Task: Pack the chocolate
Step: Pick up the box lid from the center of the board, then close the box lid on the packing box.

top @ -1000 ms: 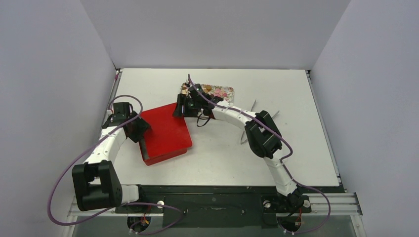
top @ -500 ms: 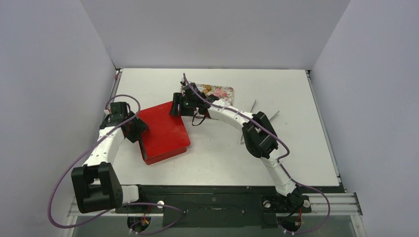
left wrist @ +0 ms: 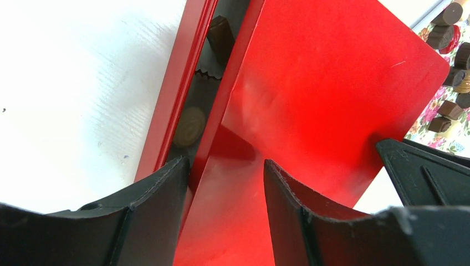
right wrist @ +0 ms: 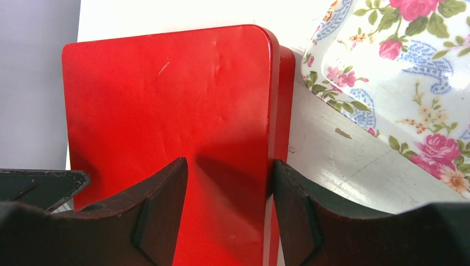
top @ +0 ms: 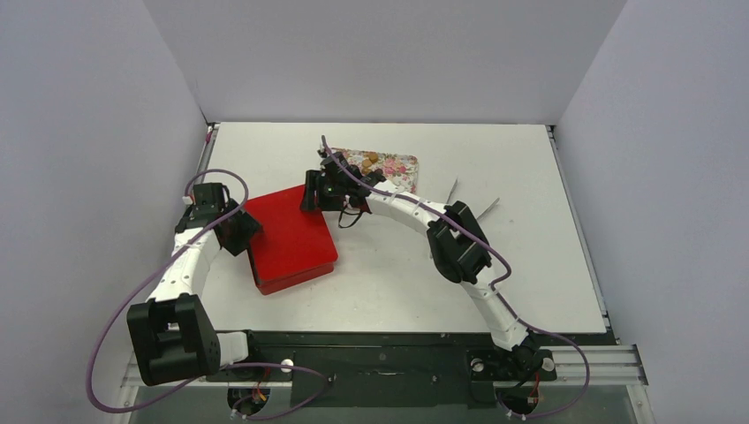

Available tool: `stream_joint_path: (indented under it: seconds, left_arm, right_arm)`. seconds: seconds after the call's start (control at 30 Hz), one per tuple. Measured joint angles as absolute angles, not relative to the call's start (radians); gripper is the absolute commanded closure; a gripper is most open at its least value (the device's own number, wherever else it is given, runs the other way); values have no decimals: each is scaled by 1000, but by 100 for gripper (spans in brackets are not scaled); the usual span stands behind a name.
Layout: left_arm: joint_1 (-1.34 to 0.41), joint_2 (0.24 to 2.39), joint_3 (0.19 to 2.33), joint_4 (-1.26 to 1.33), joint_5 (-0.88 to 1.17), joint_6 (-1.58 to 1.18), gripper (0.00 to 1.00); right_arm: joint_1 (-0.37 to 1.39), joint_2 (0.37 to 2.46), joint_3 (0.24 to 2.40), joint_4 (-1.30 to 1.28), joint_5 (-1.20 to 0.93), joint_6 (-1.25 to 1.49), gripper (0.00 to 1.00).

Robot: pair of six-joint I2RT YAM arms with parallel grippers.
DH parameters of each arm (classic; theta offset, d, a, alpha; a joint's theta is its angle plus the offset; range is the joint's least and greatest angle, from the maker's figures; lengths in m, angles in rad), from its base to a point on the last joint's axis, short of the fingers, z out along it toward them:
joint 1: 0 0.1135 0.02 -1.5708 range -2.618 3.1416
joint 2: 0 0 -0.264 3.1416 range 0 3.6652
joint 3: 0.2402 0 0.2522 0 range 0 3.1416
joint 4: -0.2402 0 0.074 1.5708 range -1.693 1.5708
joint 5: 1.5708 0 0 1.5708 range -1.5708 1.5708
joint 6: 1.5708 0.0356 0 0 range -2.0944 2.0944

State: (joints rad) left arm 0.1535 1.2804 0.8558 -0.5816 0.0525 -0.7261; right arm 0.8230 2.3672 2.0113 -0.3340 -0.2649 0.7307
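Observation:
A red box lid (top: pixel 291 231) lies askew over its red base (left wrist: pixel 166 111). Through the gap, dark and light brown chocolates (left wrist: pixel 190 124) show inside the base. More chocolates (top: pixel 366 161) sit on the flower-print tray (top: pixel 399 166); they also show in the left wrist view (left wrist: pixel 450 33). My left gripper (top: pixel 242 228) holds the lid's left edge, its jaws (left wrist: pixel 226 172) astride the rim. My right gripper (top: pixel 316 193) holds the lid's far right corner (right wrist: pixel 166 94), its jaws (right wrist: pixel 230 166) astride that edge, next to the tray (right wrist: pixel 399 72).
Thin white paper pieces (top: pixel 452 189) lie on the table right of the tray, partly under my right arm. Grey walls close in the table at left, back and right.
Both grippers and the red lid have shifted a little left. The lid sits further left over the base.

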Motion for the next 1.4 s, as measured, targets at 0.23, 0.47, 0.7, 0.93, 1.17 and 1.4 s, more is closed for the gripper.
stream_joint_path:
  seconds: [0.23, 0.47, 0.7, 0.93, 1.17, 1.4]
  left_arm:
    - [155, 1267, 861, -591, 52, -717, 51]
    - [176, 1253, 867, -597, 52, -708, 51]
    - [192, 1245, 867, -606, 52, -693, 51]
    - [202, 1238, 867, -611, 52, -685, 51]
    - [210, 1237, 867, -610, 53, -676, 51]
    - [212, 1237, 859, -610, 47, -670, 51]
  right_arm:
    - [833, 2367, 2016, -347, -240, 727, 48]
    - [841, 2368, 2055, -373, -233, 722, 48]
    - [850, 2370, 2074, -378, -231, 719, 48]
    - [858, 2386, 2085, -377, -217, 719, 48]
    - [865, 2413, 2091, -376, -213, 719, 48]
    - [871, 2418, 2094, -376, -213, 720, 48]
